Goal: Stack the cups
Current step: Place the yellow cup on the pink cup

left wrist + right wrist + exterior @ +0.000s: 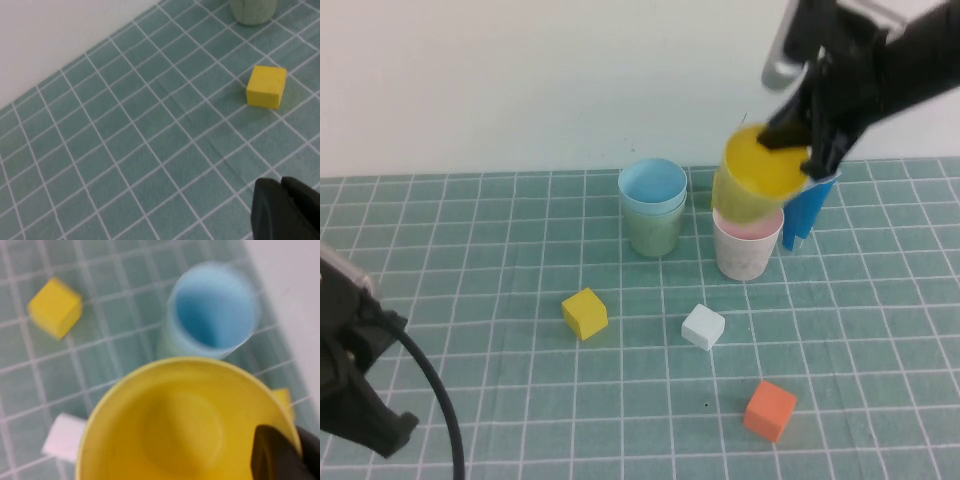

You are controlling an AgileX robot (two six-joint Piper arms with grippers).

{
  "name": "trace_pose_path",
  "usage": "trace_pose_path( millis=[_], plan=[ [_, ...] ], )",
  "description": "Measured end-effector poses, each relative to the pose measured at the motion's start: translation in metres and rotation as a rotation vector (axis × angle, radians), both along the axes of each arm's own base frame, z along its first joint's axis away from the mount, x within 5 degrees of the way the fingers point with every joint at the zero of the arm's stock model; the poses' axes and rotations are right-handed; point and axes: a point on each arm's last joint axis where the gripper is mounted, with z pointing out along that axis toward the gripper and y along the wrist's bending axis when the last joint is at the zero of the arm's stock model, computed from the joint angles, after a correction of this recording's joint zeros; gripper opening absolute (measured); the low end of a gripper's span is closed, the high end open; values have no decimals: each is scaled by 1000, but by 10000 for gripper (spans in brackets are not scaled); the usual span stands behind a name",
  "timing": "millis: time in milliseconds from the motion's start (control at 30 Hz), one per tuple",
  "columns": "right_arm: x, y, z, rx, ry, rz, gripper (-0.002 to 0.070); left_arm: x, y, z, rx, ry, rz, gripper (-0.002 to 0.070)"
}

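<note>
My right tool (pixel 798 150): clamped on yellow cup (pixel 757 175) rim, tilted just above pink cup (pixel 747 245). Blue-in-green cup stack (pixel 653 207) near, gap between. Blocks lie nearer on desk (pixel 480 260). My left tool (pixel 360 400): near corner; shut, empty.

Behind my right claw (pixel 798 150): blue upright thing (pixel 807 212), touching close.
Beside yellow cup (pixel 757 177): blue cup (pixel 653 205).
My left claw (pixel 350 390): open mat (pixel 470 260) around.

Yellow cup (pixel 757 178), pinkish cup (pixel 747 245), blue cup (pixel 653 186).
</note>
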Motion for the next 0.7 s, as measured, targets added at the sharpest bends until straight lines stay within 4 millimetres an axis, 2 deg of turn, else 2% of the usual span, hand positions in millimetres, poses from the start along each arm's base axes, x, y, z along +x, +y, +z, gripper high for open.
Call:
trace_pose_path(
  millis=[67, 133, 367, 600, 700],
  plan=[
    [8, 2, 14, 16, -43, -12, 19, -1, 0, -8, 4, 13, 0, -2],
    [15, 3, 15, 13, -54, -21, 19, -1, 0, -14, 5, 17, 0, -2],
    [36, 5, -27, -81, 33, -21, 19, 0, 0, -18, -4, -15, 1, -2],
    [42, 5, -36, -95, 25, -31, 22, 1, 0, -16, -13, -36, 2, -2],
    [43, 5, -36, -95, 18, -31, 76, 2, 0, -15, -15, -42, 2, -2]
  ],
)
